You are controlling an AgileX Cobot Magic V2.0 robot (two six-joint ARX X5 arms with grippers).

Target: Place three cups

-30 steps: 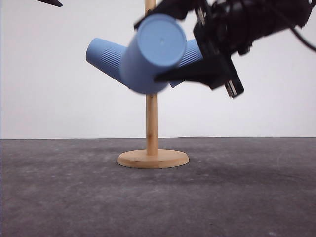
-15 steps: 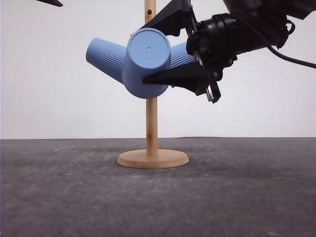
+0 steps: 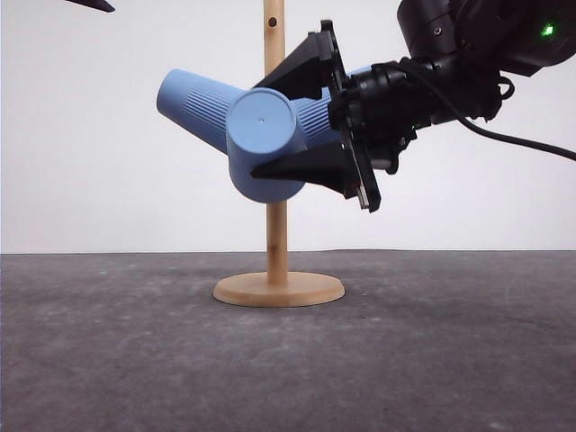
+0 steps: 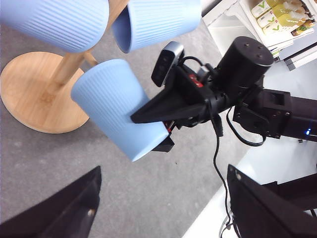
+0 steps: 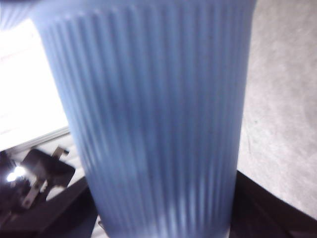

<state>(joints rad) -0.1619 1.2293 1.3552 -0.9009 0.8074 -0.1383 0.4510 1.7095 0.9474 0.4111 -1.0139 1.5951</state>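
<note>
From the front, I see my right gripper (image 3: 310, 126) clamped on the nearest cup (image 3: 263, 147), its base facing me and hiding part of the wooden stand (image 3: 277, 234); two more cups (image 3: 193, 106) hang behind, one mostly covered.

Left wrist view: my left gripper (image 4: 163, 206) is spread open, empty, its fingers cut off.

Right wrist view: the cup (image 5: 148, 119) is blurred, close.

Wooden stand (image 3: 277, 234) with cups (image 3: 200, 106) blocking centre, bare tabletop (image 3: 450, 351) around
</note>
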